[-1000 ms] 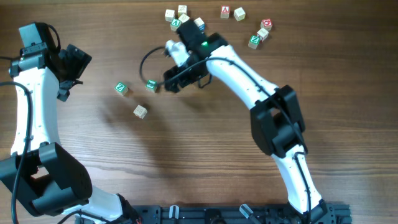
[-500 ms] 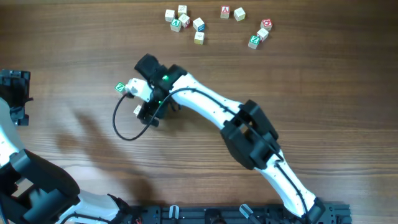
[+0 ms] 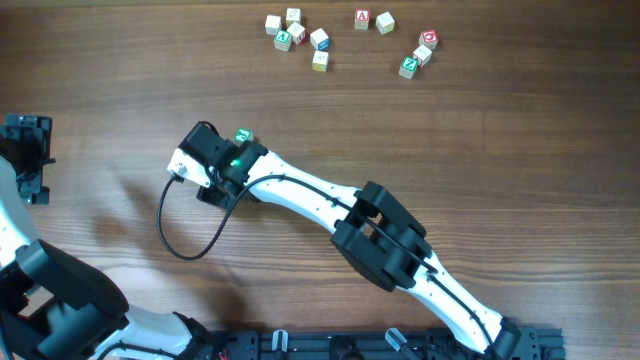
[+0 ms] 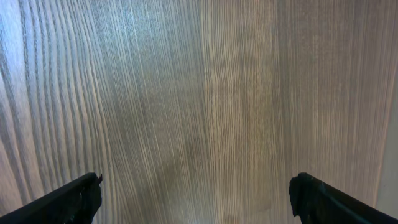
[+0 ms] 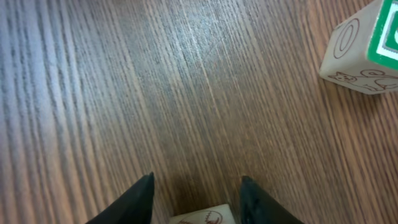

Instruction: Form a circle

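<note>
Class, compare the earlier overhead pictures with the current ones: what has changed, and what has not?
The right arm swung left and back from the far cubes. The right gripper now straddles one cube, though whether it grips is unclear. The left arm withdrew leftward, and the left gripper is open. The green cube and far cubes stayed put.

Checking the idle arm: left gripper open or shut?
Open: left gripper fingertips sit far apart in its wrist view, only table between them.
</note>
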Tool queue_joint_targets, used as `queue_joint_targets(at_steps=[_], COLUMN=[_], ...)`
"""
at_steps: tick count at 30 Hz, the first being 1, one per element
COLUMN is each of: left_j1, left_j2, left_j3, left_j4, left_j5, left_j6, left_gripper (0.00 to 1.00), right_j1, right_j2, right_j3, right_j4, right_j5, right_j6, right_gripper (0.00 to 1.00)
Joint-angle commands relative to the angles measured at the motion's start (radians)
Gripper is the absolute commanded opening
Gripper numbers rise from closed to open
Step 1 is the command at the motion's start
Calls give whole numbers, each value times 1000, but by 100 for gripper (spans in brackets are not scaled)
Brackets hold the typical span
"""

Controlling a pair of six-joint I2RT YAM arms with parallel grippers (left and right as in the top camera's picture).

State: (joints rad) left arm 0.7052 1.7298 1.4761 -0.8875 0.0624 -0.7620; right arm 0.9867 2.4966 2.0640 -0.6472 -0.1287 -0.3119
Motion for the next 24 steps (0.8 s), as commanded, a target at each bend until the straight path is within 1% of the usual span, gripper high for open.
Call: queue_joint_targets(at_steps=[1,5,9,11,14,17,19,20,23,24], left_j1=[-3,-3,-3,-3,-3,-3,-3,-3,-3,-3], left_j2=[4,4,4,4,4,4,4,4,4,4], left_j3=[13,13,13,13,13,13,13,13,13,13], left_j4=[-16,-23,-38,-51,-60,-60,-60,-60,-60,-60], left_j5=[7,-30,-29,-30,-30,-30,-30,-30,-30,-30], left_j6=[-4,-2,-2,-2,-2,-2,-2,-2,-2,-2], left_gripper=[100,100,100,100,100,100,100,100,100,100], right_j1=[-5,-5,-6,-11,-40,-53,-55,-56,-56,-56], right_j2=[19,19,19,19,19,19,19,19,19,19], right_j3=[3,3,3,3,4,14,22,23,23,23], right_j4=[7,19,34,56,100,116,163,199,217,216], right_j5=[43,53,52,56,55,55,55,46,-119,-118], right_j6=[27,28,30,69,166,165,167,195,210,208], right_gripper=[39,33,30,28,27,27,27,27,31,31])
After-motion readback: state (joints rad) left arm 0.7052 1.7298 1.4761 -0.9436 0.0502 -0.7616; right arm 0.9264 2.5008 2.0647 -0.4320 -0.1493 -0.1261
